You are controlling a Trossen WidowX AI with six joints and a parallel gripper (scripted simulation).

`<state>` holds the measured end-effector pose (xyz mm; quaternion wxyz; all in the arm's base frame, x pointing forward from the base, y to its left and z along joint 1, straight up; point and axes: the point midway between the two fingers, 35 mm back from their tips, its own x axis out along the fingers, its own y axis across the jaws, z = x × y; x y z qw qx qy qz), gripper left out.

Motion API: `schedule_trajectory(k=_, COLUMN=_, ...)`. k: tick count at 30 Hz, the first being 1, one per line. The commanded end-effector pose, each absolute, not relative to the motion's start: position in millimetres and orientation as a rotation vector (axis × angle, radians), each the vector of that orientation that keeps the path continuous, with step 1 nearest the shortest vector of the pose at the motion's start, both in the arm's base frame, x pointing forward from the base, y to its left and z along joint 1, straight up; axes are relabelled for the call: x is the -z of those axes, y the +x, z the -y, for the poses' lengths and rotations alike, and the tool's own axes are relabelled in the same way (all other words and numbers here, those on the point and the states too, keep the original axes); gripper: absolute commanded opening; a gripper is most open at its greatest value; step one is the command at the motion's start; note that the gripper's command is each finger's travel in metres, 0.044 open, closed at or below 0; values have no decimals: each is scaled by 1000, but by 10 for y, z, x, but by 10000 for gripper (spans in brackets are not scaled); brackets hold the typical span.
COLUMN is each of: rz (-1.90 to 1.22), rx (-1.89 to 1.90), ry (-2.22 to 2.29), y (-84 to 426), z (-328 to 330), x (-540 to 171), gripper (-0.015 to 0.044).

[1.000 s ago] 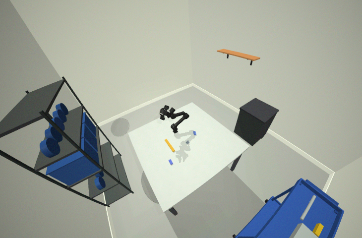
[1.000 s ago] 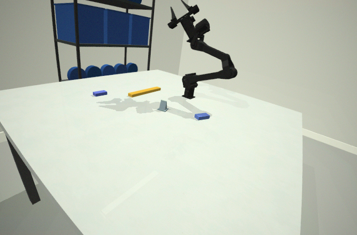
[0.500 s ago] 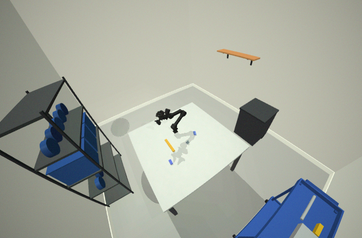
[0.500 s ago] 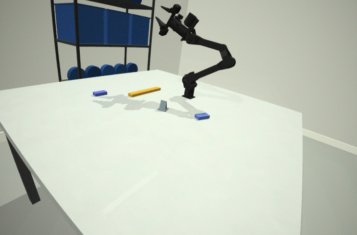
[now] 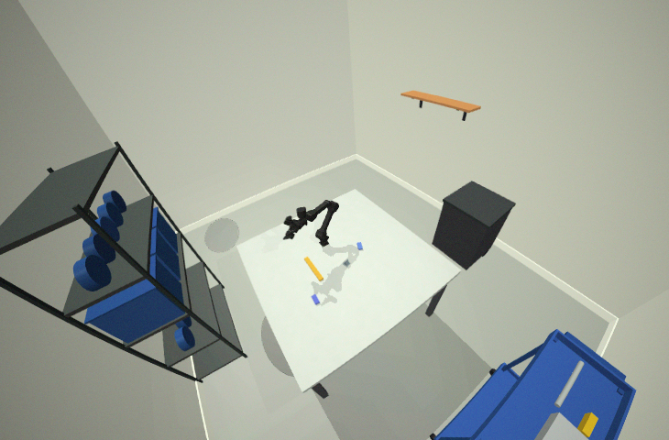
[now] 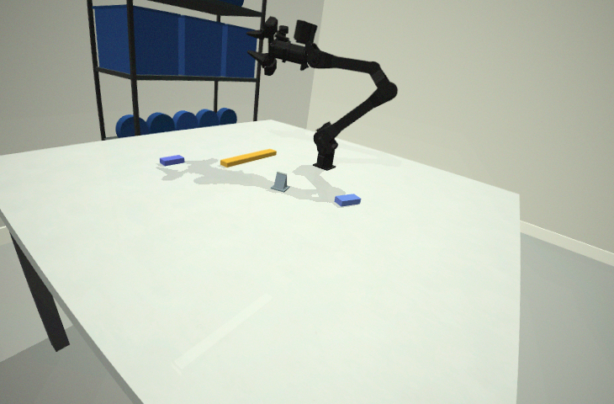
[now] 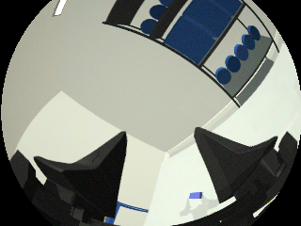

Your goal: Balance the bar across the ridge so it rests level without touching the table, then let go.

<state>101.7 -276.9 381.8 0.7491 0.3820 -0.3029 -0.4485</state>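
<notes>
The yellow bar (image 5: 313, 269) (image 6: 248, 157) lies flat on the white table (image 5: 377, 311) (image 6: 389, 295). The small grey ridge (image 5: 346, 262) (image 6: 280, 181) stands upright on the table, apart from the bar, with nothing on it. My gripper (image 6: 248, 42) (image 7: 162, 135) is open and empty, high above the table, pointing roughly sideways. The wrist view shows bare space between the fingers; the ridge is not visible there.
One blue block (image 5: 359, 246) (image 6: 347, 199) lies near the arm's base. Another blue block (image 5: 315, 299) (image 6: 172, 160) (image 7: 196, 195) lies beyond the bar. A shelf rack (image 5: 148, 186) (image 6: 132, 90) with blue bins stands beyond the table. A dark cabinet (image 5: 465, 228) stands across the table from it.
</notes>
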Motion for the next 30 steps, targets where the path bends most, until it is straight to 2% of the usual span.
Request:
schedule_trajectory(k=1, rz=528, rx=1029, ry=818, y=1126, z=2860, x=-3632, gripper=315)
schedule_trajectory(k=15, rz=-51, rx=1071, ry=699, y=1549, z=2945, x=-2872, gripper=315)
schedule_trajectory(k=30, rz=-655, rx=905, ry=486, y=1885, z=2787, x=-2143, gripper=315)
